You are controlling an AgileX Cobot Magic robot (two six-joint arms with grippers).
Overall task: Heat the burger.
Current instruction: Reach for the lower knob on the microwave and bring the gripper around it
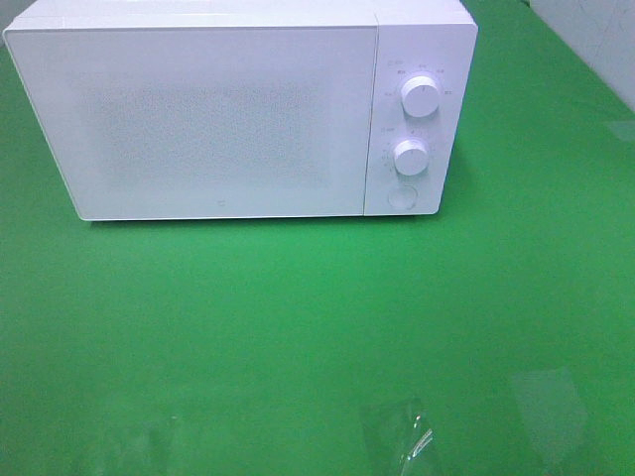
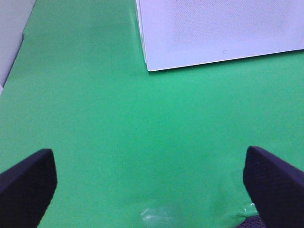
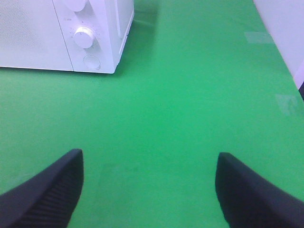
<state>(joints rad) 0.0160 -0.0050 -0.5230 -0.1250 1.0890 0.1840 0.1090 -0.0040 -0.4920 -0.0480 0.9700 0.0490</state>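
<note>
The burger is out of view in all three frames. A white microwave (image 1: 198, 119) stands at the back of the green table with its door closed; it also shows in the left wrist view as the microwave (image 2: 213, 28) and in the right wrist view as the microwave (image 3: 47, 33). My left gripper (image 2: 152, 190) is open over bare green cloth, well short of the door. My right gripper (image 3: 147, 190) is open too, with nothing between its fingers, off to the side of the control panel. Neither arm shows in the exterior high view.
The microwave's panel carries two round knobs (image 1: 421, 96) (image 1: 411, 157) and a round button (image 1: 402, 196). Shiny clear tape patches (image 1: 402, 436) lie on the green cloth near the front edge. A white wall (image 1: 595, 30) borders the table at the back right.
</note>
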